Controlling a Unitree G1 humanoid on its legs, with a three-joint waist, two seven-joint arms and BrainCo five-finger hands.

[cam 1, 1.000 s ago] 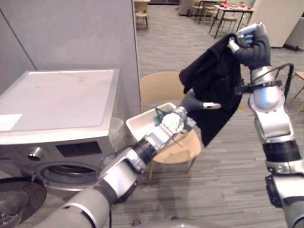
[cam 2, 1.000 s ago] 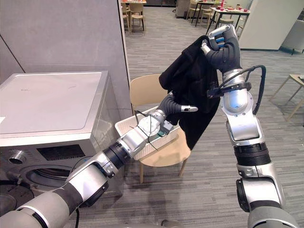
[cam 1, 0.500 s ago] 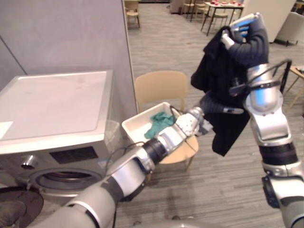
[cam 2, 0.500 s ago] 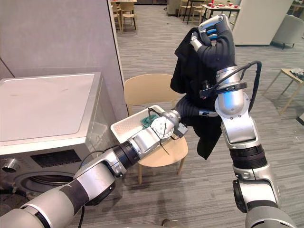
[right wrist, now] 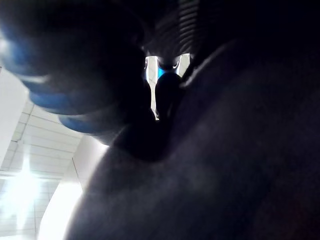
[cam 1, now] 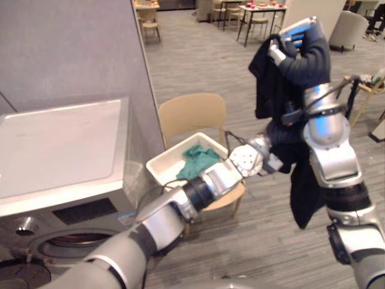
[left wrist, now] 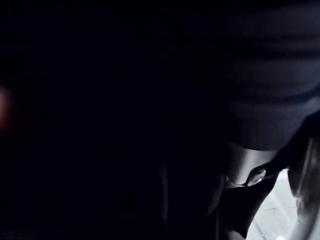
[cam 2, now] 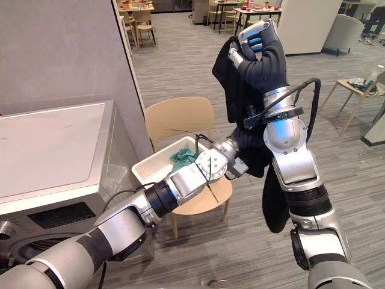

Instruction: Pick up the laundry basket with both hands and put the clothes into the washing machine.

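My right hand [cam 2: 260,48] is raised high over the scene, fingers curled tight and clamped on the top of the black garment [cam 2: 274,201]. The cloth bunches at that grip, drapes down along my right forearm, and its lower end hangs free in the air beside the chair [cam 1: 192,114], clear of the floor.

My left hand [cam 1: 275,137] is reaching across at mid-height and is pushed into the hanging dark cloth. Its fingers are buried in the fabric, so I cannot tell if they are apart or closed on anything.

The laundry basket [cam 1: 163,167], white and rectangular, sits on the seat of the pale wooden chair, below and just behind my left forearm. Neither hand is touching it. 1 teal garment [cam 1: 195,161] lies crumpled inside it, toward the side nearer the chair's backrest.

The washing machine [cam 1: 60,150] stands to my left, with its flat top pale and its front corner close to the basket. Part of its round drum opening [cam 1: 54,244] shows at the lower left. The black garment is well apart from that opening.
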